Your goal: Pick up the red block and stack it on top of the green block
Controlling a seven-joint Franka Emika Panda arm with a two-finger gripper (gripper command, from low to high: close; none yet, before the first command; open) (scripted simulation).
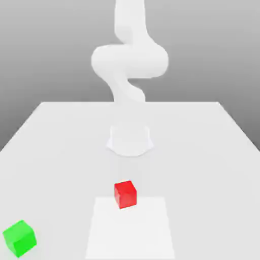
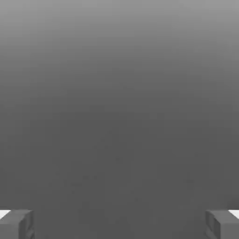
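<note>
Grey shading backs a pale tabletop [image 1: 193, 152] bearing a brighter white patch. On it, the red block [image 1: 125, 194] overlaps the patch's far edge; the green block [image 1: 20, 238] sits near the exterior view's left edge, bare surface between them. The gripper [image 2: 119, 225] stands open, empty.

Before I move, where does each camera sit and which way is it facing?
Exterior view: off the arm, facing the robot arm, looking somewhat down on the table with the red block and green block.
Hand view: on the hand, facing a plain grey expanse; the open gripper's two fingertips show.
Shared: no block or table part I can match.
</note>
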